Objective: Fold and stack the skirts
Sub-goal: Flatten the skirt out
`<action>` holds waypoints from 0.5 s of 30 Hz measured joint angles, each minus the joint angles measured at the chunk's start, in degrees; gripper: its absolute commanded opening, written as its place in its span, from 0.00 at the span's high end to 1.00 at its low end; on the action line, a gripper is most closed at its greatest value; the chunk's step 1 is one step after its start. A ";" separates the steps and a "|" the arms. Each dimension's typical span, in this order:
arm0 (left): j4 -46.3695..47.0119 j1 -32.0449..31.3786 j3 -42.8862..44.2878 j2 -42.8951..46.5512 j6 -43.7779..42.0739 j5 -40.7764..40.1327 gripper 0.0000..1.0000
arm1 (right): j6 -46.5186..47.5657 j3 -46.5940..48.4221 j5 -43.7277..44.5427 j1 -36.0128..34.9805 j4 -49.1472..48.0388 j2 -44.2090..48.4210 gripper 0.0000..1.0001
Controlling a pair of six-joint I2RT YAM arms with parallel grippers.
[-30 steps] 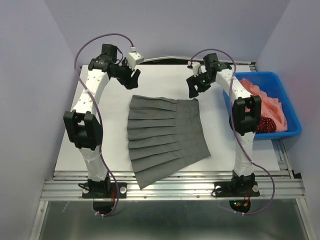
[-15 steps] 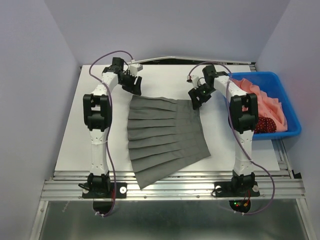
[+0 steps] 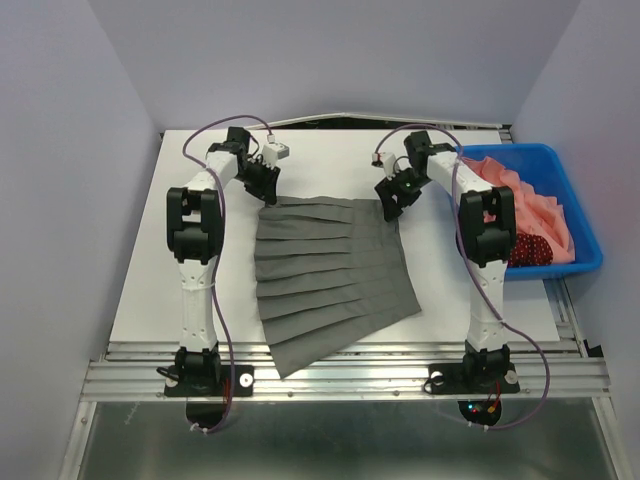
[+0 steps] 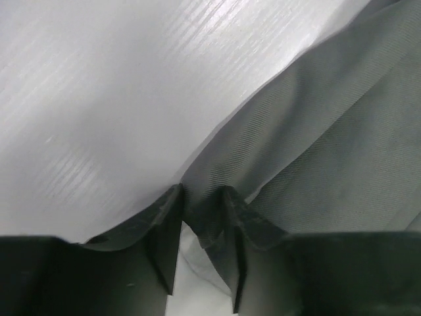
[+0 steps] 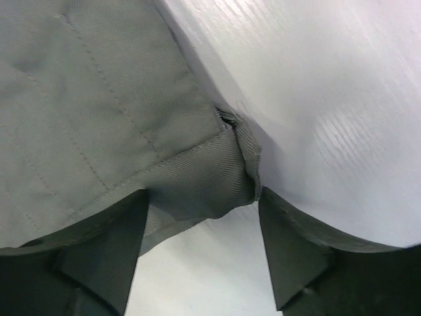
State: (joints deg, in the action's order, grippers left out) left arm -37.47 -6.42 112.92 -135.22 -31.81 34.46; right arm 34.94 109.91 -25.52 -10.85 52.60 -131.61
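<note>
The dark grey pleated skirt (image 3: 330,270) lies spread flat on the white table. My left gripper (image 3: 266,190) is down at its far left corner. In the left wrist view the jaws (image 4: 202,191) stand narrow, with the skirt's corner (image 4: 316,131) between the tips and a slit of table showing behind. My right gripper (image 3: 392,205) is at the far right corner. It (image 5: 204,193) is open and straddles the curled waistband corner (image 5: 223,178). The dark red dotted skirt (image 3: 535,250) lies in the bin.
A blue bin (image 3: 520,150) stands at the right edge of the table and holds pink cloth (image 3: 535,195) beside the red skirt. Purple walls close in left, right and behind. A metal rail (image 3: 340,375) runs along the near edge.
My left arm dropped onto the skirt's far left corner, its jaws narrowing. My right gripper came down a little onto the far right corner.
</note>
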 measured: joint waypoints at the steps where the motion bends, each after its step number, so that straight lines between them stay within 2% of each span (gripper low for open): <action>1: -0.11 0.00 -0.07 0.00 -0.48 -0.15 0.73 | 0.00 0.26 0.04 0.09 0.20 0.00 0.19; 7: -0.90 0.00 -0.39 0.07 -2.51 -0.50 0.85 | -1.18 1.99 0.85 0.85 1.11 -0.02 0.16; 15: -1.22 0.00 -0.26 0.09 -3.50 -0.59 0.98 | -2.64 9.62 -0.52 1.95 0.83 -2.49 0.16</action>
State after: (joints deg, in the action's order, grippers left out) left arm -38.70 -6.42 112.66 -135.13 -35.31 33.87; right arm 32.29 119.52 -26.04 -8.91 53.43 -134.10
